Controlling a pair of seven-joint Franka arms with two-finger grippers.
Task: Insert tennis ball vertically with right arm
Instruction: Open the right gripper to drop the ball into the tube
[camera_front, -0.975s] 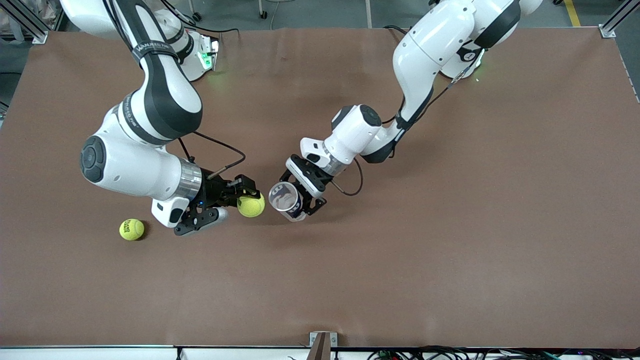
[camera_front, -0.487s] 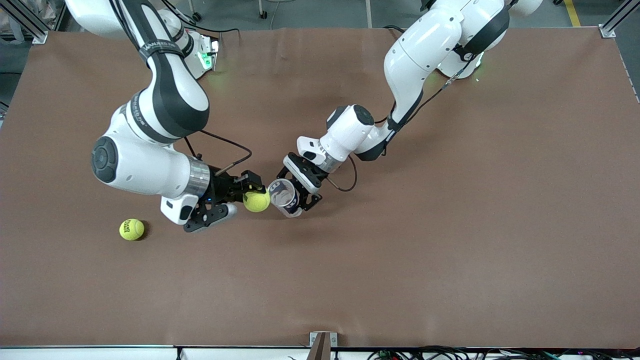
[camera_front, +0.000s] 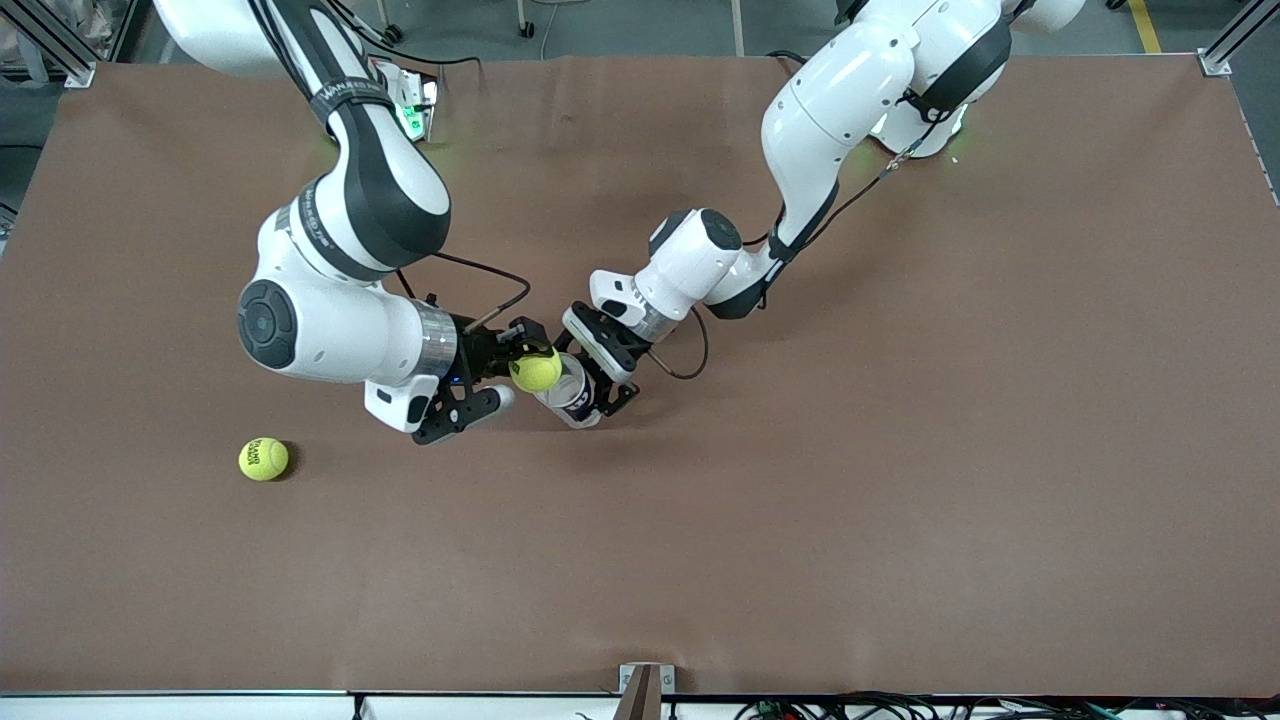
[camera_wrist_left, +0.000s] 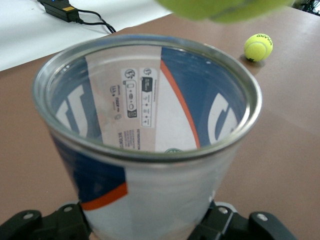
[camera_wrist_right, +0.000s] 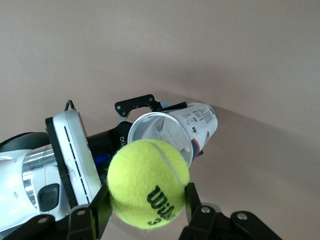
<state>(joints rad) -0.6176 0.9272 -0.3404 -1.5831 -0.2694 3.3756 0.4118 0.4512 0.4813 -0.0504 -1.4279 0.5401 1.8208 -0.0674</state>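
A tennis ball (camera_front: 535, 370) is gripped in the jaws of the right gripper (camera_front: 522, 360), just left of centre in the front view, held directly at the open mouth of a clear can (camera_front: 572, 393). The can, bearing a blue and orange label, is tilted and clamped in the jaws of the left gripper (camera_front: 597, 380), above the bench (camera_front: 900, 450). A second tennis ball (camera_front: 263, 459) lies on the bench at lower left.

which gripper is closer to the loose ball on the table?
Right. The right gripper, shut on its own ball, is nearer the loose ball; the left gripper, holding the can, is past it.
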